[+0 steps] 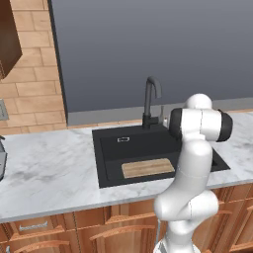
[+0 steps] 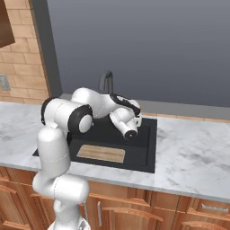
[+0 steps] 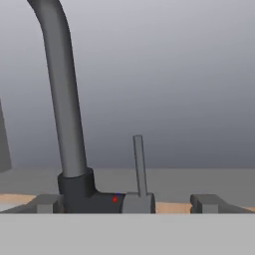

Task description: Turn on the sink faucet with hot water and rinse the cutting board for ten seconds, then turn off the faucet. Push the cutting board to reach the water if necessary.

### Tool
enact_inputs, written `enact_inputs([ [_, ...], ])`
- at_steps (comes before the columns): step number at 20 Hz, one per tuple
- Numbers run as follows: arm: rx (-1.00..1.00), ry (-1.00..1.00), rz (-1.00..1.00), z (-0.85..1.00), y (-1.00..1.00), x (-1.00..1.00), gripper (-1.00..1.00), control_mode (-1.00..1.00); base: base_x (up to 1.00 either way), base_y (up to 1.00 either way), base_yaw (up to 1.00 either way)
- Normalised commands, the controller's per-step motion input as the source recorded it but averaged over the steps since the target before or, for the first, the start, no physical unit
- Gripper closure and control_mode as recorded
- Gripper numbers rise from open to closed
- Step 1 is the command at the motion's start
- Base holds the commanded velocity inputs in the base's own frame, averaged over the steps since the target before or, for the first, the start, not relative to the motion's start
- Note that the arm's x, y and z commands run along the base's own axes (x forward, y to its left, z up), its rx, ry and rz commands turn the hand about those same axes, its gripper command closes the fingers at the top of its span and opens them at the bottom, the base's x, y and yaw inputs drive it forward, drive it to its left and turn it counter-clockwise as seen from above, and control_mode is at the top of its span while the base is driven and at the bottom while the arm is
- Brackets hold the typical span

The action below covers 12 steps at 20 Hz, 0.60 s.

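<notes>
The sink faucet (image 3: 64, 99) is a tall dark grey gooseneck; its thin side lever (image 3: 139, 164) stands upright on the right of the thick base. In the hand view my gripper (image 3: 127, 203) is open, its fingertips (image 3: 47, 203) spread wide, low in front of the faucet base and lever. The faucet (image 1: 150, 96) rises behind the black sink (image 1: 111, 153). A tan cutting board (image 1: 148, 168) lies flat on the basin floor near the front wall, also seen as the cutting board (image 2: 101, 153). My arm (image 2: 112, 110) reaches over the sink (image 2: 141, 139) toward the faucet (image 2: 106, 80). No water runs.
A white marble counter (image 1: 49, 173) surrounds the sink, with wooden cabinets (image 1: 74, 232) below. A large grey panel (image 1: 148, 49) backs the faucet, and a brick wall (image 1: 34, 89) stands to the left. A grey object (image 1: 1, 163) shows at the left edge.
</notes>
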Motion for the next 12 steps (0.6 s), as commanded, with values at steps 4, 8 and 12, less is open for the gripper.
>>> enact_inputs([
  [4, 0.00, 0.00, 0.00, 0.00, 0.00, 0.22, -1.00, -1.00, 0.00, 0.00, 0.00],
  [8, 0.00, 0.00, 0.00, 0.00, 0.00, 0.20, -1.00, -1.00, 0.00, 0.00, 0.00],
  [12, 0.00, 0.00, 0.00, -0.01, 0.00, 0.13, -1.00, -1.00, 0.00, 0.00, 0.00],
])
